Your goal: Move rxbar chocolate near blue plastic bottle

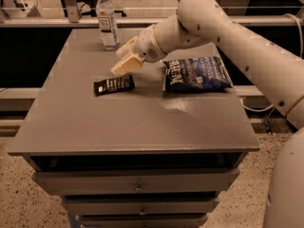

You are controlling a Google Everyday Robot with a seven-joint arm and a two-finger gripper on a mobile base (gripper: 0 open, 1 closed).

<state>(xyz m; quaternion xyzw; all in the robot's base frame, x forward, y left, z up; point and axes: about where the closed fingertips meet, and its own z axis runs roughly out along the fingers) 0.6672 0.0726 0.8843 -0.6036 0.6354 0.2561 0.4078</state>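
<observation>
The rxbar chocolate (pixel 113 84), a small flat black wrapper with white lettering, lies on the grey table (pixel 133 122) left of centre. The blue plastic bottle (pixel 107 20), clear with a white cap and a pale label, stands upright at the table's far edge. My gripper (pixel 124 60) hovers just above and behind the bar's right end, between the bar and the bottle. It is open and empty, tips pointing down-left, and is not touching the bar.
A puffy blue bag (pixel 197 74) lies on the right side of the table, close under my arm (pixel 228 27). The table has drawers below its front edge (pixel 137 188). A rail and shelving run behind the table.
</observation>
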